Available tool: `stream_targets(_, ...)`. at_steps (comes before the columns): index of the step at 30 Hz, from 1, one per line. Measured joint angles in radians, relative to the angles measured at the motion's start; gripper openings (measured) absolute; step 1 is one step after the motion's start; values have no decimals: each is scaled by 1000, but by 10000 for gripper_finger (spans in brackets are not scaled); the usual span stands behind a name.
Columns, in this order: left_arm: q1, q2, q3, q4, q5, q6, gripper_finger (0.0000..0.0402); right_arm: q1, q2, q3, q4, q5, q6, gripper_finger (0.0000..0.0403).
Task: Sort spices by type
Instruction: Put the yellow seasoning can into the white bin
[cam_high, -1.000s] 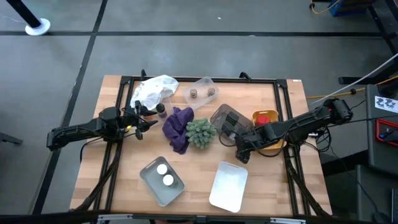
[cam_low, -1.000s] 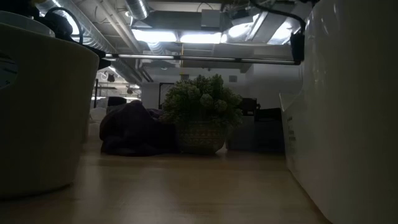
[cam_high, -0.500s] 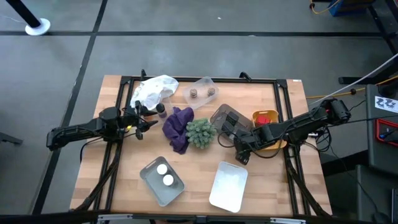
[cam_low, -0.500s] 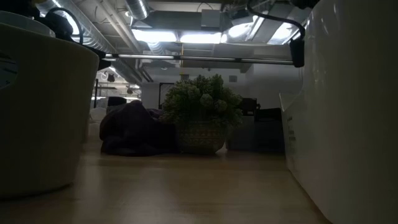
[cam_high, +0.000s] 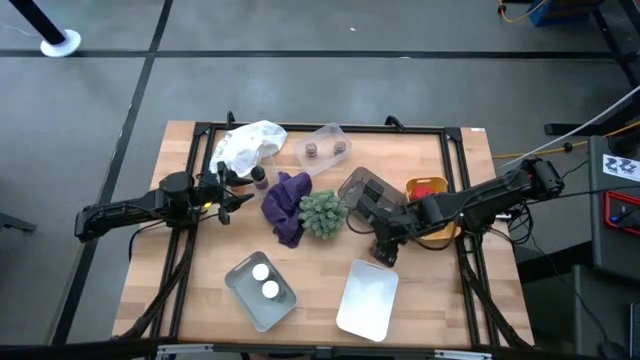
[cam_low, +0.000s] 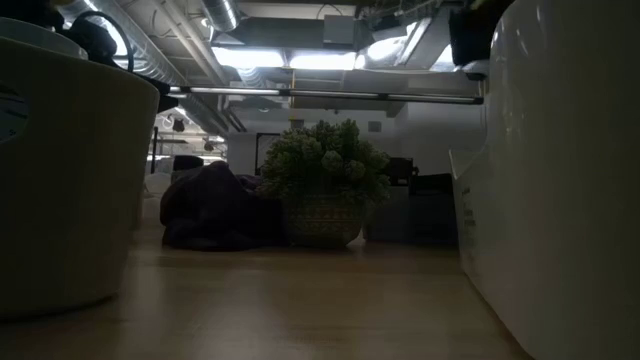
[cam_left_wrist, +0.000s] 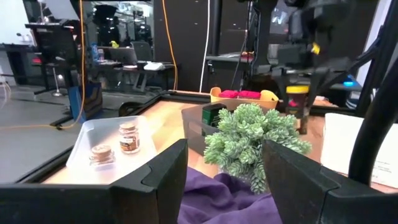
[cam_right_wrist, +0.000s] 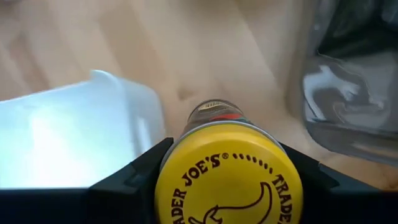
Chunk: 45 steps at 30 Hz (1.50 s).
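My right gripper (cam_high: 384, 246) is shut on a yellow-capped spice jar (cam_right_wrist: 228, 177) just past the far edge of the white tray (cam_high: 368, 298). My left gripper (cam_left_wrist: 224, 186) is open and holds nothing; it waits near the table's left side, beside a small dark jar (cam_high: 259, 175) and the purple cloth (cam_high: 288, 205). Two white-capped jars (cam_high: 265, 281) stand in a grey tray (cam_high: 240, 290). Two brown-capped jars (cam_left_wrist: 115, 144) stand in a clear tray (cam_high: 325, 148). Red tins (cam_high: 427, 189) sit in a yellow bin (cam_high: 440, 233). My right gripper pinches the jar between its two fingers (cam_right_wrist: 134, 177), just below the yellow cap (cam_right_wrist: 228, 186). The fingers come from above and point down. The jar stands upright in the hold, cap up. Its lower end (cam_right_wrist: 214, 111) points at the bare wood between the white tray and the dark bin.
A spiky green plant (cam_high: 322, 212) stands mid-table beside the purple cloth. A dark bin (cam_high: 362, 190) sits right of the plant, next to my right gripper. A crumpled white bag (cam_high: 248, 145) lies at the far left. Bare wood shows between the grey tray and the white tray.
My right gripper, with the jar, has shifted slightly toward the table's left and the white tray's far edge. The left arm has kept still.
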Motion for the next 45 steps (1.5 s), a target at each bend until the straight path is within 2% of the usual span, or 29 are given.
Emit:
stream_targets(11,0,0,0,0,0,29,193,0,0,174,-106,-18,-50,222)
stream_targets(17,0,0,0,0,0,25,193,14,-1,240,-97,-37,-65,222)
stream_targets(25,0,0,0,0,0,27,193,135,4,246,-14,-40,-55,222)
stream_targets(33,0,4,0,0,0,28,193,284,42,246,39,66,-2,224)
stream_targets(39,0,18,0,0,0,22,193,357,129,246,34,107,18,225)
stream_targets(45,0,25,0,0,0,18,193,366,231,245,14,116,17,225)
